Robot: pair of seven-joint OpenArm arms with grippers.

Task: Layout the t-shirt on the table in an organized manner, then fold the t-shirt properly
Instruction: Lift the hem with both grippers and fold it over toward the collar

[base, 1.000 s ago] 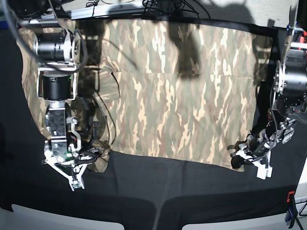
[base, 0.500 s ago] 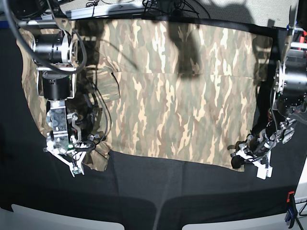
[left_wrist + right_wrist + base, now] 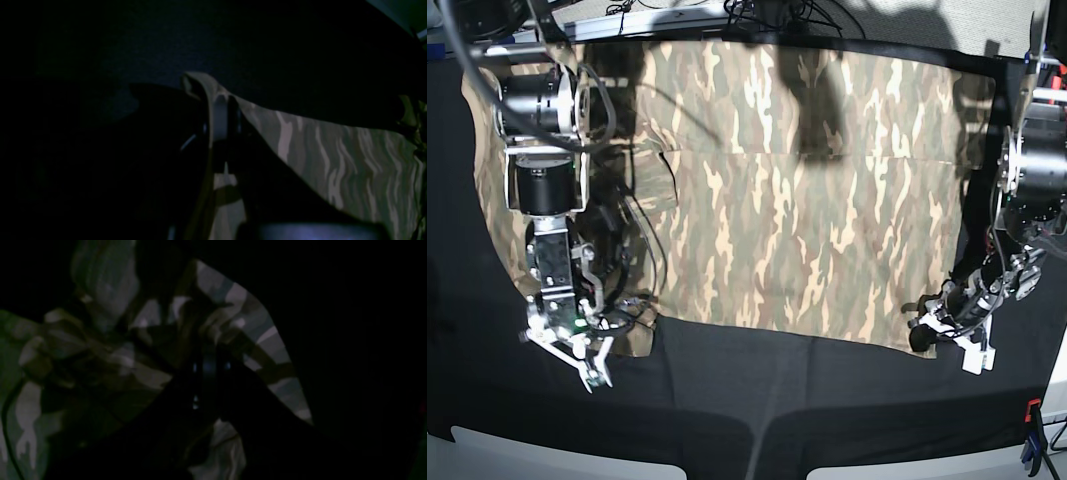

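The camouflage t-shirt (image 3: pixel 807 200) lies spread across the back half of the black table (image 3: pixel 777 400), with its lower hem facing the front. My left gripper (image 3: pixel 924 333) is shut on the hem's right corner. In the left wrist view the fingers (image 3: pixel 218 113) pinch a raised fold of the shirt (image 3: pixel 333 160). My right gripper (image 3: pixel 587 338) is shut on bunched fabric at the shirt's lower left corner. The right wrist view shows crumpled shirt cloth (image 3: pixel 100 350) around the closed fingers (image 3: pixel 206 356). Both wrist views are very dark.
A red clamp (image 3: pixel 1033 410) and a blue clamp (image 3: pixel 1027 450) sit at the table's front right edge. Light table corners (image 3: pixel 547 455) show along the front. Cables (image 3: pixel 767 15) hang at the back edge. Both arm bodies stand over the shirt's sides.
My right gripper was about half open and has now closed on the shirt's corner. The left arm and its hem corner have not moved.
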